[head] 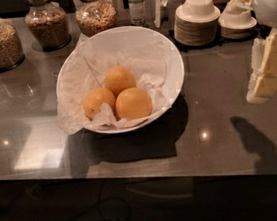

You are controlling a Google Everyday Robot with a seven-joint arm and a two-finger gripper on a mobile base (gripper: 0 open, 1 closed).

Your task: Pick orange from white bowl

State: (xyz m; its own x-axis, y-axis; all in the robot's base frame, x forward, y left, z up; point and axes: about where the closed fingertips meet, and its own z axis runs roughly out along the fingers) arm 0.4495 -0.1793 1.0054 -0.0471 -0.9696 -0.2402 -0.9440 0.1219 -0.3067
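1. Orange in colour, pebbled fruit: three counted. The orange (133, 103) wanted is the largest, at the front right of the cluster, touching both smaller oranges (98, 101).
2. Bowl (173, 63): one, white, wide, lined with crumpled paper (78, 112), standing on the grey bench (220, 122). It holds all three fruit.
3. Hand (258, 90): one, cream-coloured, at the right edge of the view, above the bench and well apart from the bowl. Wide or narrow: wide.
4. Bearing: the orange lies to the left of the hand, beyond the bowl's right rim. It is round, so no long axis to line up with. By my judgement the reach must go leftward and over that rim.
5. Behind the bowl: three jars (47, 23), one bottle (136, 4), two stacks of dishes (196, 22).
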